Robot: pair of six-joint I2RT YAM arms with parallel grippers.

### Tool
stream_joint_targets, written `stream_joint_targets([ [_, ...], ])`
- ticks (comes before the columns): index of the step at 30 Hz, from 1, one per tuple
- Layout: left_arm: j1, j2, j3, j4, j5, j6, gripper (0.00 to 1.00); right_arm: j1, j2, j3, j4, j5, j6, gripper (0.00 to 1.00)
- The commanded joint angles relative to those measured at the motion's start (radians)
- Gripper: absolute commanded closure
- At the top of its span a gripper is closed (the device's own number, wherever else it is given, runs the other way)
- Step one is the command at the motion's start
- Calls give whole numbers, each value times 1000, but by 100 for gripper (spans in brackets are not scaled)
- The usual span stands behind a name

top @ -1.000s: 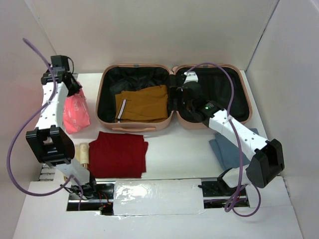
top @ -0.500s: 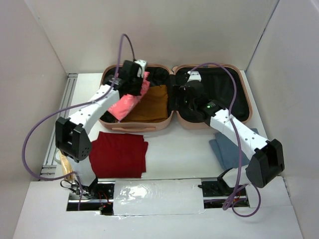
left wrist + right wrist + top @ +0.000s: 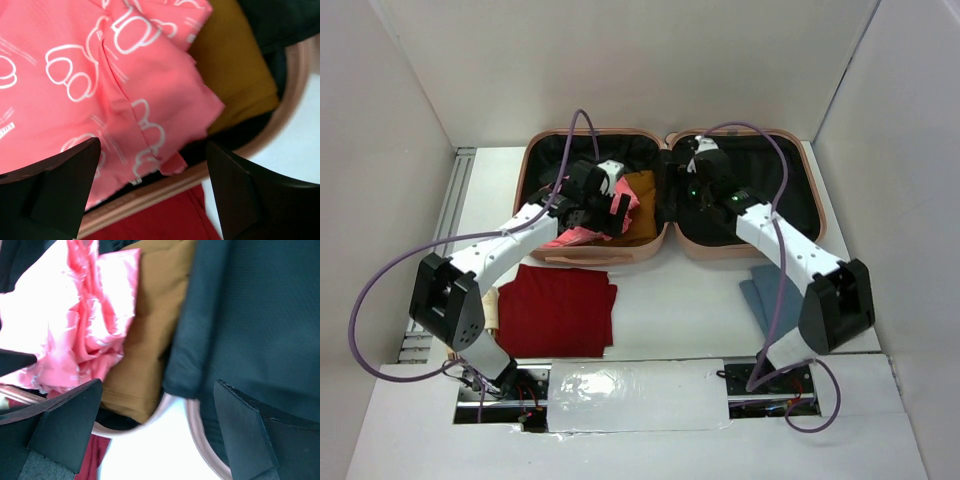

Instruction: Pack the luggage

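Now the pink garment (image 3: 575,238), beside the luggage (image 3: 592,257) a second ago, lies inside it under the spread-open left gripper (image 3: 152,145), so one more piece looks packed; the right gripper (image 3: 159,384) gapes empty.

Your left gripper (image 3: 610,205) swung in from the far left of the frame over the luggage's (image 3: 595,257) left half. The pink top (image 3: 100,85) came along, now dropped on the mustard clothes (image 3: 642,210), fingers spread. Right arm (image 3: 790,250) barely moved.
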Motion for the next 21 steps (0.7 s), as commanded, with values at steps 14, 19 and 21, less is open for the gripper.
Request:
stream_joint_targets([
  [14,431,-136,-36,-131,105,-290,1,98,472,482,-52,-263,-73,1],
  [19,469,-68,-37,-131,141,-272,1,109,593,567,-152,-237,-148,1],
  [21,469,-48,-37,-108,161,-261,1,94,616,547,-152,-324,-148,1],
])
